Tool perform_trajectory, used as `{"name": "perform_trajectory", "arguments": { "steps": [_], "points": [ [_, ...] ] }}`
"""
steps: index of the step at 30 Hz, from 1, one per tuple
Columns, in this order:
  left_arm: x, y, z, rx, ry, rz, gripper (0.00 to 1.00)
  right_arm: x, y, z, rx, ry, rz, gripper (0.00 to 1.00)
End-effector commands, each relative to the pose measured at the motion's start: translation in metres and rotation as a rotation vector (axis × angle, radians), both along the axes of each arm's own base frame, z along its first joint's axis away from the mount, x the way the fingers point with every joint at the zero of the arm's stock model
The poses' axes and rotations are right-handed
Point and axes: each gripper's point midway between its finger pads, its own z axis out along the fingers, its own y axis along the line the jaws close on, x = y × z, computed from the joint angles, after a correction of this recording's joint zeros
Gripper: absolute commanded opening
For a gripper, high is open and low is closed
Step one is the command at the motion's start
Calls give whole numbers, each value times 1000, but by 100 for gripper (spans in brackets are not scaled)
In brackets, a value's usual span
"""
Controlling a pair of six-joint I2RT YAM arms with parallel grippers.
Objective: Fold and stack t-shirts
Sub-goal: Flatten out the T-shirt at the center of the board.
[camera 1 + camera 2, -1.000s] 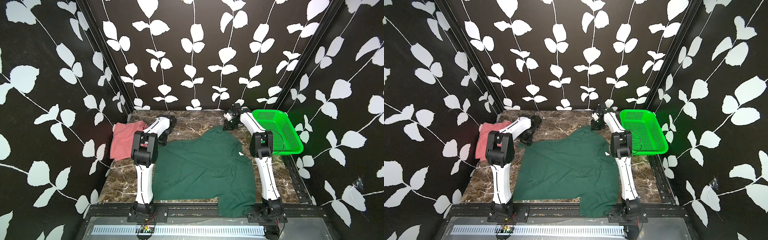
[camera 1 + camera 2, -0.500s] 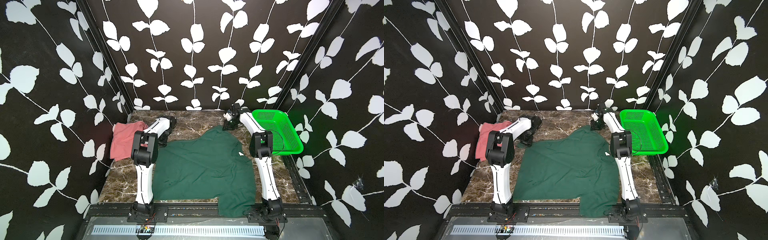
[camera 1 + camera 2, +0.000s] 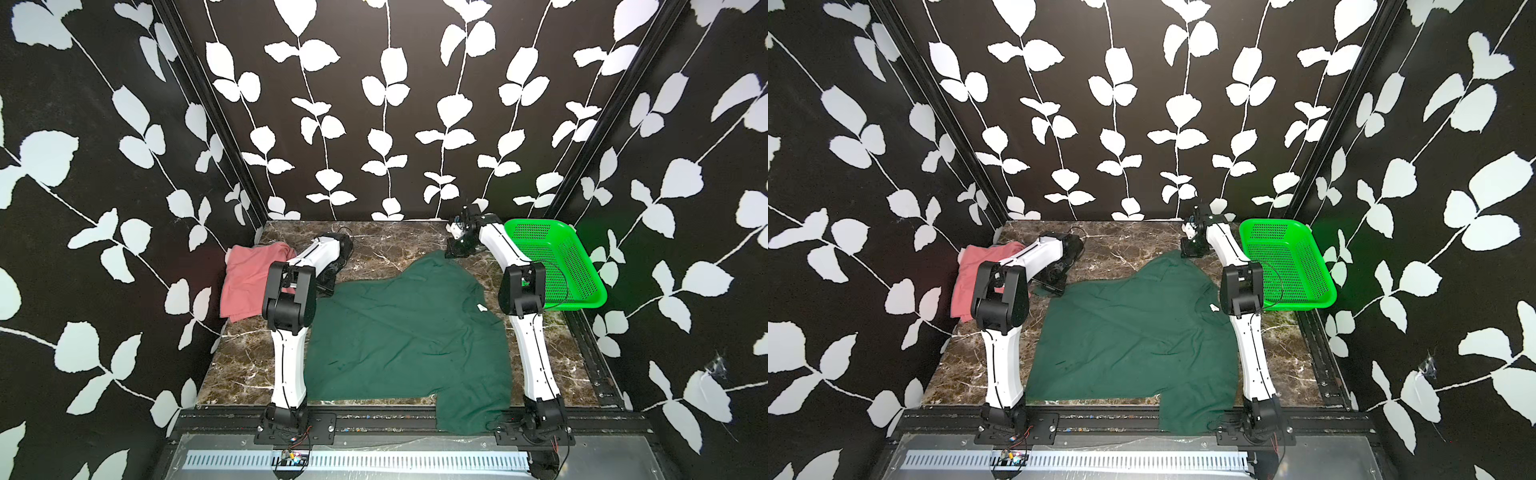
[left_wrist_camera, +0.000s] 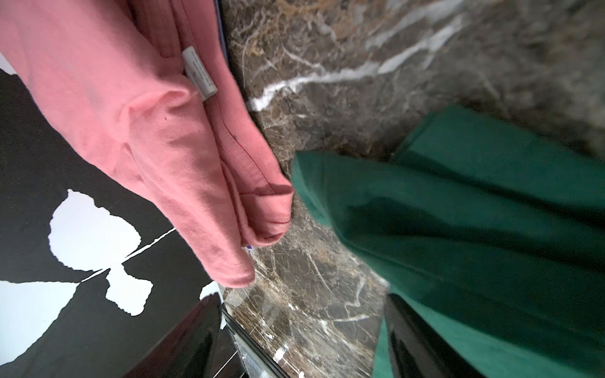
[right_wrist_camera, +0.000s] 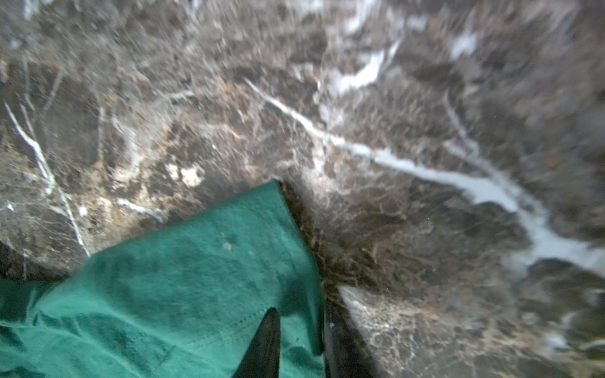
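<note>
Green tee is likely handling limp, light. Right pincer is pinching its far corner; left pincer is standing open, empty.

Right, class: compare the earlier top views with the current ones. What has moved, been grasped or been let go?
Nothing has visibly changed. The left tool stays open beside the pink t-shirt. The right tool stays at the far corner of the dark green t-shirt. That shirt's outline and the green basket are as before.
</note>
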Motion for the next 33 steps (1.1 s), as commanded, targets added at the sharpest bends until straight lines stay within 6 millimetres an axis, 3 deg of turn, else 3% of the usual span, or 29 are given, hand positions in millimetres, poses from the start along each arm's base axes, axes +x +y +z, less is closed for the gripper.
{"name": "perform_trajectory", "arguments": {
  "steps": [1, 5, 7, 11, 17, 22, 25, 30, 31, 33],
  "points": [
    [-1, 0, 6, -10, -19, 10, 81, 8, 7, 47, 7, -106, 21, 24],
    [1, 0, 4, -9, -16, 6, 81, 8, 9, 48, 10, -109, 21, 16],
    [2, 0, 4, -12, -13, 6, 81, 7, 10, 45, 13, -98, 22, 0],
    [4, -1, 3, -13, -12, 4, 81, 2, 12, 37, 9, -71, 31, 0],
    [5, 1, 4, 7, -14, 4, 81, -3, 14, 45, 7, -67, 37, 0],
    [13, 11, 33, 65, -110, 7, 79, -14, 23, 90, 37, -99, 49, 0],
    [16, 16, 37, 68, -137, 20, 80, -22, 27, 112, 30, -138, 75, 0],
    [14, 24, 33, 88, -132, 55, 83, -34, 27, 117, 4, -133, 102, 0],
    [12, 26, 33, 94, -133, 63, 84, -36, 27, 114, 0, -123, 107, 0],
    [9, 32, 36, 110, -143, 91, 99, -40, 26, 110, -8, -106, 114, 0]
  ]
}}
